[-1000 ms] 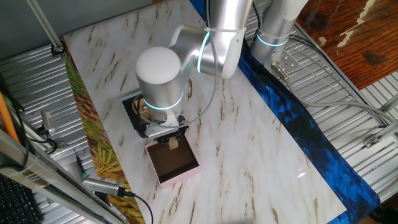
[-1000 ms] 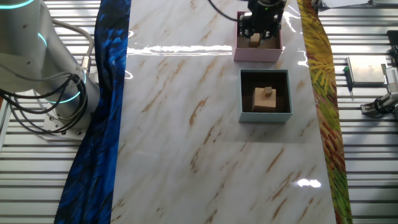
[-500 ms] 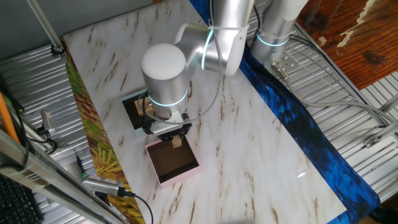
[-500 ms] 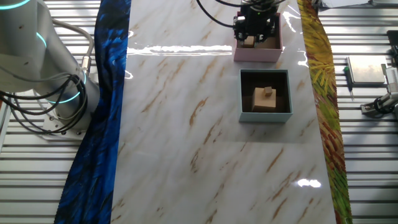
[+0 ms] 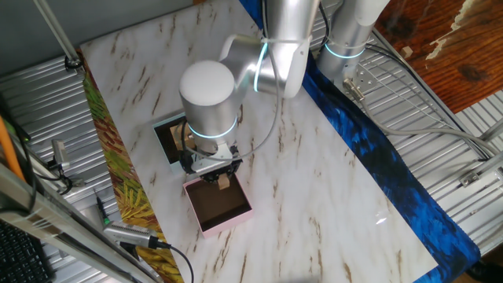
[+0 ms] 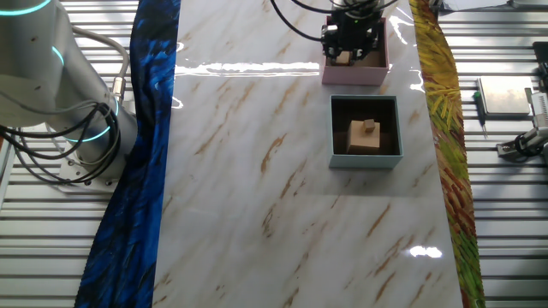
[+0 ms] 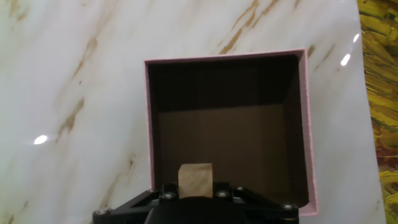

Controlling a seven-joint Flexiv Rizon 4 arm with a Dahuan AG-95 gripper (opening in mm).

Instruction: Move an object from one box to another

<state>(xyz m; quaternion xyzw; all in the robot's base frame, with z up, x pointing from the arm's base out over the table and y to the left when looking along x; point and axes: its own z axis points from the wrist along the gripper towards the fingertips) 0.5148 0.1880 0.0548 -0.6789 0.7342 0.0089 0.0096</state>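
Wooden block (image 7: 194, 173): pinched in the closed claw (image 5: 218, 178), hanging over the pink box (image 7: 226, 59) near one wall. Blue box (image 6: 366, 159): beside it on the bench (image 6: 257, 171), with wooden pieces inside. Advised: lower straight down clear of that wall, then release low so the block settles flat.

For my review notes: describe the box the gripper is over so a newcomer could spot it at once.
On the marble table, look along the edge with the yellow leaf-print strip, where two small square boxes sit side by side. The one meant is the pink box under the gripper, which holds a small wooden block over its dark brown inside. Its neighbour, the blue box, has light-blue walls and wooden pieces inside.
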